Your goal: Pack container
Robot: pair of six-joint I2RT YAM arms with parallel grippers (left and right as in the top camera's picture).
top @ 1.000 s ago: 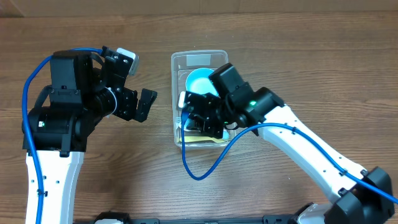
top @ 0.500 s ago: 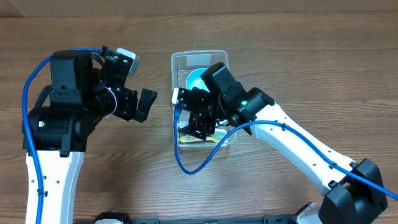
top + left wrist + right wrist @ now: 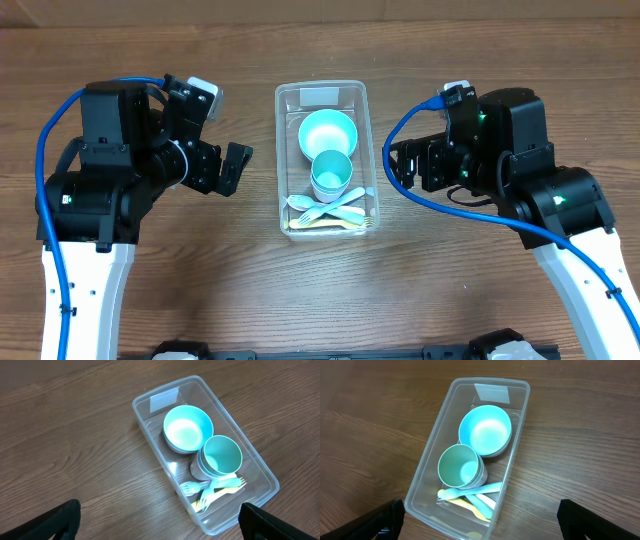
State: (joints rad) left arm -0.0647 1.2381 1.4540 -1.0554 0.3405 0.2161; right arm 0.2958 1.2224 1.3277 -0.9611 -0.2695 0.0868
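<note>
The clear container [image 3: 281,160] sits mid-table with its whitish label [image 3: 320,96] at the far end. Inside it are a teal bowl [image 3: 328,133], a teal cup [image 3: 331,172] and pastel forks and spoons [image 3: 330,212] at the near end. My left gripper [image 3: 222,135] hangs open to the left of the tub, holding nothing. To the tub's right my right gripper [image 3: 405,168] also stands open and empty. From the left wrist view the container [image 3: 150,440] lies ahead between wide-spread fingertips [image 3: 60,520]. The right wrist view shows the container [image 3: 427,460], bowl [image 3: 485,427], cup [image 3: 460,465] and cutlery [image 3: 470,497].
The tub rests on a brown wooden table [image 3: 320,290]. Blue cables [image 3: 400,150] loop off both arms. Bare wood lies on both sides of the tub.
My right arm has lifted out of the container and swung back to the right, its gripper opening on the way. The cutlery now lies uncovered in the tub. The left arm has not moved.
</note>
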